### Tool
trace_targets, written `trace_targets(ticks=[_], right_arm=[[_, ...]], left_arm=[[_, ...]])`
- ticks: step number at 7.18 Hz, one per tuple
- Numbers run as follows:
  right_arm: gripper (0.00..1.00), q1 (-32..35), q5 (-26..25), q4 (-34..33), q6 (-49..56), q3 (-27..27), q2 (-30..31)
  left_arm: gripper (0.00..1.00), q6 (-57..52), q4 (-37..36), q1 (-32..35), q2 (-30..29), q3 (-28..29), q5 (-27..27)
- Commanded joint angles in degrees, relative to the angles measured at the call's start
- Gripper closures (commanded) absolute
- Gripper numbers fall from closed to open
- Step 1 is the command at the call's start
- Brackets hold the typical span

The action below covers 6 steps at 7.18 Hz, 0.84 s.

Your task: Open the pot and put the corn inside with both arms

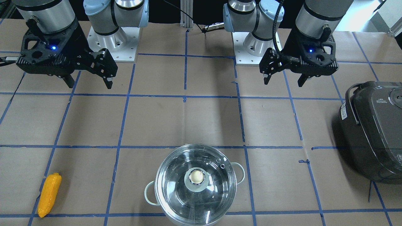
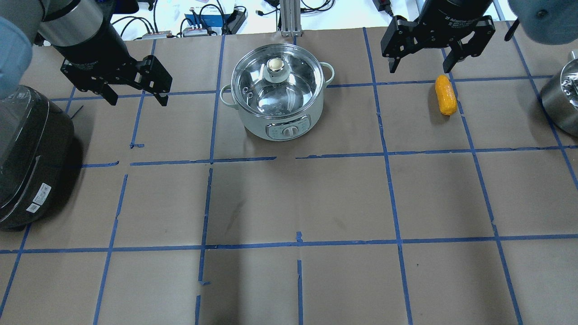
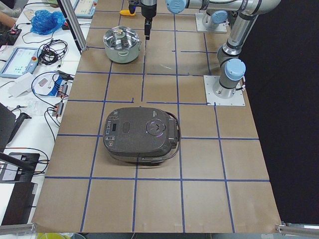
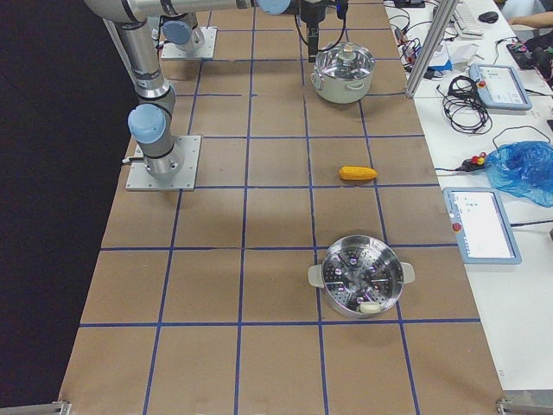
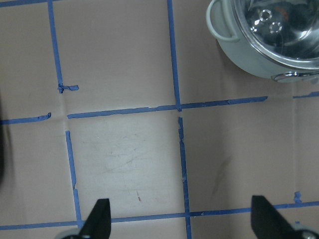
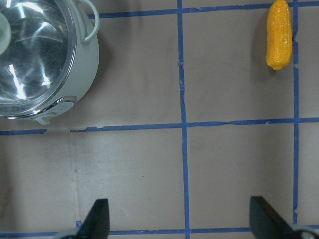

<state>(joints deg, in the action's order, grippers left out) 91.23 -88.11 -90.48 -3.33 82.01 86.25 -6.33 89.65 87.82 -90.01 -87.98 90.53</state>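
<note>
The pot (image 2: pixel 259 121) stands at the table's far middle, with pale side handles. Its glass lid (image 2: pixel 289 88) with a round knob (image 2: pixel 274 65) is on it. It also shows in the front view, where the lid (image 1: pixel 176 185) is shut. The corn (image 2: pixel 445 95) lies flat on the paper to the pot's right, also in the right wrist view, but to its left in the front view (image 1: pixel 49 194). My left gripper (image 2: pixel 137 102) hangs open and empty to the pot's left. My right gripper (image 2: pixel 419 70) hangs open and empty on the near side of the corn.
A dark grey rice cooker (image 2: pixel 27 153) sits at the table's left end. A steel steamer pot (image 2: pixel 562 99) without a lid stands at the right edge. Blue tape lines grid the brown paper.
</note>
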Motion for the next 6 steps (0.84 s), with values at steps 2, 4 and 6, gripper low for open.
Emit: trace_targets(ticks=[2, 4, 6], right_arm=[[0.0, 0.0, 0.04, -0.04, -0.01, -0.01, 0.05], [0.0, 0.0, 0.04, -0.04, -0.01, -0.01, 0.05], [0.0, 0.0, 0.04, -0.04, -0.01, -0.1, 0.05]], left_arm=[[0.0, 0.0, 0.0, -0.1, 0.18, 0.09, 0.26], [0.0, 0.18, 0.69, -0.1, 0.71, 0.09, 0.0], [0.0, 0.79, 0.53, -0.02, 0.8, 0.44, 0.43]])
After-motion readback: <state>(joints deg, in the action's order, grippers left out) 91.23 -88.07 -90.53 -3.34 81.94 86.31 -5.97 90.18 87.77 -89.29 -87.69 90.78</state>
